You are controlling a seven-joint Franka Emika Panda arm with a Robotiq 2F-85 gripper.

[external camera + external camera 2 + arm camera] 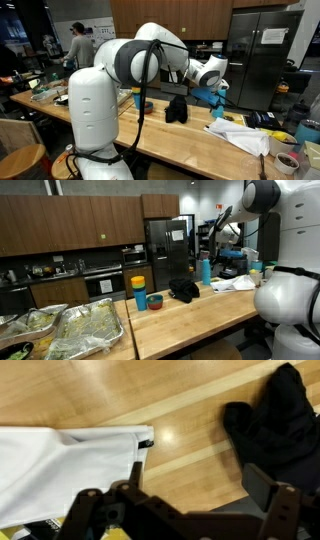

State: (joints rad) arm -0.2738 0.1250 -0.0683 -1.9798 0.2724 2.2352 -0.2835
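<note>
Hovering wide open and empty, the claw (175,498) hangs between white cloth (60,465) and black cloth (270,420) on the tabletop (150,390); best centred squarely over one before lowering.

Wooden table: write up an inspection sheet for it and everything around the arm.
Surface: wooden table, glossy light wood.
Job's things: black cloth lies crumpled; white cloth lies flat, apart from it.
Clutter: blue bottle, stacked cups, foil trays.
Grippers: gripper open, holding nothing, above the wood between the two cloths.
Cables: black cable hangs along the arm.
Surroundings: fridge and dark cabinets; person in the background.
</note>
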